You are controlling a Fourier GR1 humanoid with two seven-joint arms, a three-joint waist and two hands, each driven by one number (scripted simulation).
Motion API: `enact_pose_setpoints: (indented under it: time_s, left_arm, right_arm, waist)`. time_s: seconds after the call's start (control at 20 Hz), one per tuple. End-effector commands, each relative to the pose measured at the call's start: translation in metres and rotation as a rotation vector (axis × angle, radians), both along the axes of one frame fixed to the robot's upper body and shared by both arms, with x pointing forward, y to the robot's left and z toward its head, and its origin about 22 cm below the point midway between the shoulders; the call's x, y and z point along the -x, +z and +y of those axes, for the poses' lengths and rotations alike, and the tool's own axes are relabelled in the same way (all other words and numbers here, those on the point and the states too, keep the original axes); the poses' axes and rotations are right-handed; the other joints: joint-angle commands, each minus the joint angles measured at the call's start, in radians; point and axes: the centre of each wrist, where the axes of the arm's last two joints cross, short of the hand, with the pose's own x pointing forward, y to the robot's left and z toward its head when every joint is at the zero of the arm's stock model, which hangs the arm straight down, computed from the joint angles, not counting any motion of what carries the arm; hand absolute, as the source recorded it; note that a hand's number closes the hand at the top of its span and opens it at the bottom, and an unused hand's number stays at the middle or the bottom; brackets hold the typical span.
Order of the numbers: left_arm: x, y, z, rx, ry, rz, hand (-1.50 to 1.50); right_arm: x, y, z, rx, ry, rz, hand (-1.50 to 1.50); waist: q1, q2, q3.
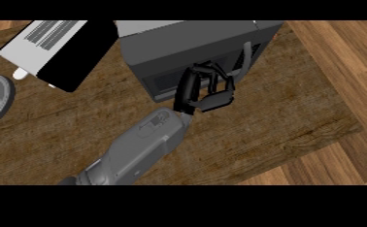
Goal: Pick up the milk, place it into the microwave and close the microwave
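Note:
The dark grey microwave (pixel 193 44) stands at the back middle of the wooden counter, and its door (pixel 172 81) with a dark window looks closed against the body. A vertical handle (pixel 246 56) shows near its right side. My right hand (pixel 192 91) is at the door's front, its fingers (pixel 215 75) slightly bent and touching the door, holding nothing. Its grey forearm (pixel 140 146) comes up from the lower left. The milk is not visible anywhere. My left hand is out of sight.
A white box with vent slits and a black panel (pixel 61 51) lies at the back left. A grey plate's rim (pixel 4 95) pokes in at the left edge. The counter's edge (pixel 337 100) runs diagonally on the right, with wooden floor beyond.

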Motion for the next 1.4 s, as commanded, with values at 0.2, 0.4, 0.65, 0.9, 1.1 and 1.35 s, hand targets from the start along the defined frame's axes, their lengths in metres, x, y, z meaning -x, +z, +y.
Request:
enact_pose_setpoints:
  time_s: [0.2, 0.4, 0.65, 0.9, 1.1, 1.35]
  left_arm:
    - [-0.021, 0.016, 0.001, 0.034, 0.029, -0.035, 1.50]
    - [-0.023, 0.020, -0.002, 0.043, 0.023, -0.047, 1.50]
    - [-0.024, 0.019, -0.001, 0.057, 0.040, -0.054, 1.50]
    - [-0.023, 0.015, 0.000, 0.058, 0.045, -0.068, 1.50]
    - [-0.025, 0.017, -0.001, 0.056, 0.053, -0.069, 1.50]
    - [-0.023, 0.015, -0.002, 0.070, 0.046, -0.068, 1.50]
  right_arm:
    - [-0.006, 0.021, -0.015, 0.030, -0.023, -0.022, -1.50]
    - [-0.009, 0.027, -0.019, 0.025, -0.028, -0.034, -1.50]
    - [-0.010, 0.033, -0.027, 0.043, -0.043, -0.031, -1.50]
    - [-0.009, 0.051, -0.037, 0.096, -0.077, -0.057, -1.50]
    - [-0.009, 0.064, -0.043, 0.131, -0.083, -0.075, -1.50]
    - [-0.011, 0.061, -0.052, 0.113, -0.109, -0.060, -1.50]
  waist:
    - [-0.003, 0.013, -0.001]
    - [-0.003, 0.013, 0.001]
    - [-0.004, 0.015, 0.002]
    - [-0.011, 0.019, 0.002]
    - [-0.008, 0.017, 0.003]
    - [-0.001, 0.025, 0.006]
